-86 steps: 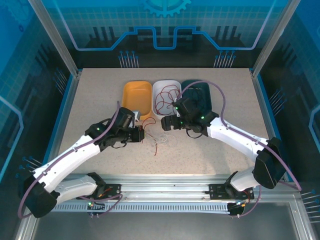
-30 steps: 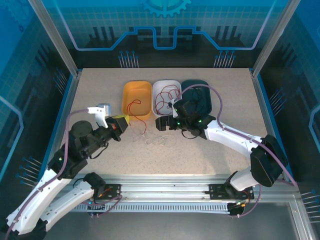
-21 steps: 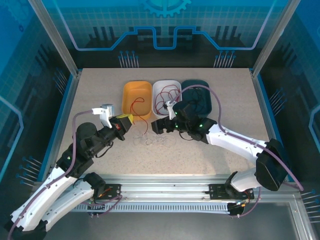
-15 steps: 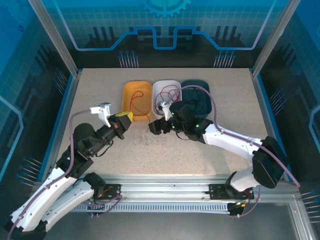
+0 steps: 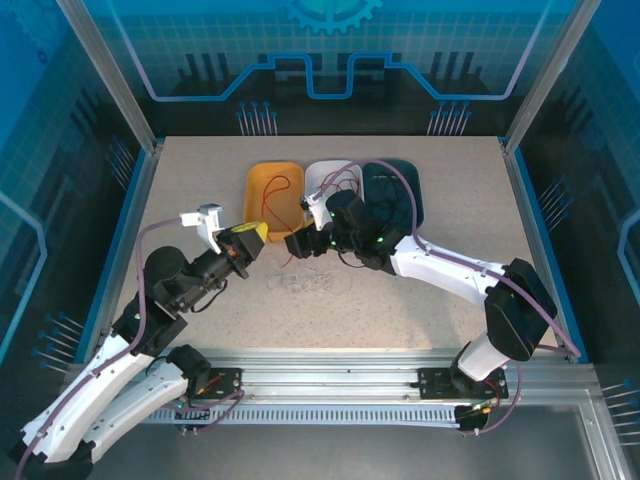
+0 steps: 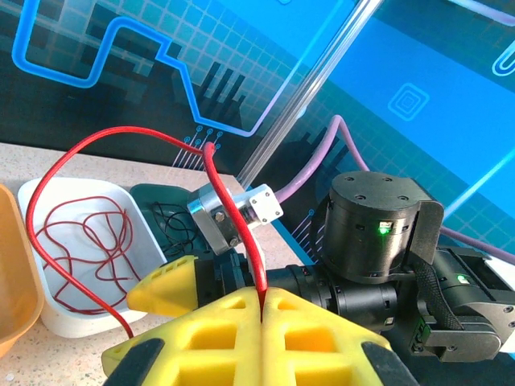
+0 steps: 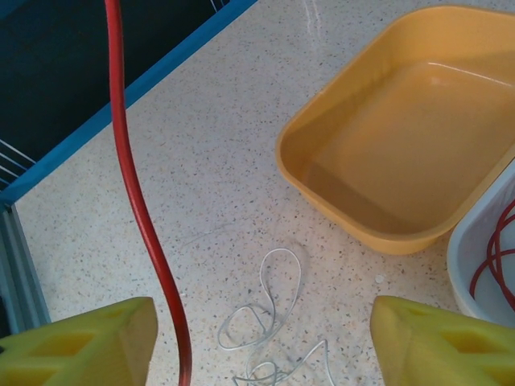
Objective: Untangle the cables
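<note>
Overhead, wrist close-ups; red cable (image 7: 117, 80) shared

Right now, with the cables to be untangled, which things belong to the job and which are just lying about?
Job: red cable, shut in the left gripper; whitish cable on the table; coiled red cable in the white tray; right gripper, open.
Lying about: orange tray; white tray; dark tray.

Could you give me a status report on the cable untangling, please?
Left gripper shut on red cable. Right gripper open, a red cable passing between its fingers. White cable loose on table, beside yellow tray.
</note>
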You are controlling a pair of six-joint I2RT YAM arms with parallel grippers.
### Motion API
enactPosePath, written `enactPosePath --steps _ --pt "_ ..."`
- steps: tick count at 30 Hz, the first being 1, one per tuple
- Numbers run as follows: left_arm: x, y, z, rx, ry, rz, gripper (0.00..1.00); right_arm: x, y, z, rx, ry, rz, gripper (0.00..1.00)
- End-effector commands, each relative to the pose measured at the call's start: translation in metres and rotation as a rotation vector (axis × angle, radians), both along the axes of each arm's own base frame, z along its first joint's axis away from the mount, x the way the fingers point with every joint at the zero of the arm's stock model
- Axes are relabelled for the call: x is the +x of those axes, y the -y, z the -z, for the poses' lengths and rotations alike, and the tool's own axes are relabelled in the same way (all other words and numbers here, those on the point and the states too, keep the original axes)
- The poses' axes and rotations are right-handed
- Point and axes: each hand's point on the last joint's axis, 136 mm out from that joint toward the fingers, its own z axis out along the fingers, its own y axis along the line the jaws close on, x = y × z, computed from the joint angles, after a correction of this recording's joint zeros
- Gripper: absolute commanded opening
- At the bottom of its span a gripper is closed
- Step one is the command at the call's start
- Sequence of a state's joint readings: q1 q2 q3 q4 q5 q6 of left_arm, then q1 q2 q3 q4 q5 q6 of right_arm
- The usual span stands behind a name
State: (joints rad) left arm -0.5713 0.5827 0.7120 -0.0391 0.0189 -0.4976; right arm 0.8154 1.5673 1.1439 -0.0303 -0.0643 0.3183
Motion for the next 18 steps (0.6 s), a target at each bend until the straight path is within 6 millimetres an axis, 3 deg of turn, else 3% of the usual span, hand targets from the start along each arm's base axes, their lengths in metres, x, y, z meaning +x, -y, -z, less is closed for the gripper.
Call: enactPosePath --steps 1,4,5,6,18 --pt "0.004 -0.001 -0.023 -0.006 0.047 -0.015 0.00 -0.004 0.004 -0.016 0.042 0.031 0.004 0.77" --pt "0.015 0.001 -0.025 0.029 0.038 -0.038 0.00 -0.009 0.015 -0.020 0.049 0.038 0.024 0.86" --pt "0.021 0.002 -0.025 0.046 0.028 -0.051 0.00 -0.011 0.020 -0.021 0.050 0.040 0.034 0.97" --pt "0.026 0.002 -0.024 0.060 0.017 -0.064 0.00 -0.013 0.023 -0.022 0.050 0.041 0.041 1.00" --pt "0.108 0.039 -0.014 0.283 -0.053 -0.116 0.00 -0.013 0.106 -0.039 0.005 0.058 0.362 1.00"
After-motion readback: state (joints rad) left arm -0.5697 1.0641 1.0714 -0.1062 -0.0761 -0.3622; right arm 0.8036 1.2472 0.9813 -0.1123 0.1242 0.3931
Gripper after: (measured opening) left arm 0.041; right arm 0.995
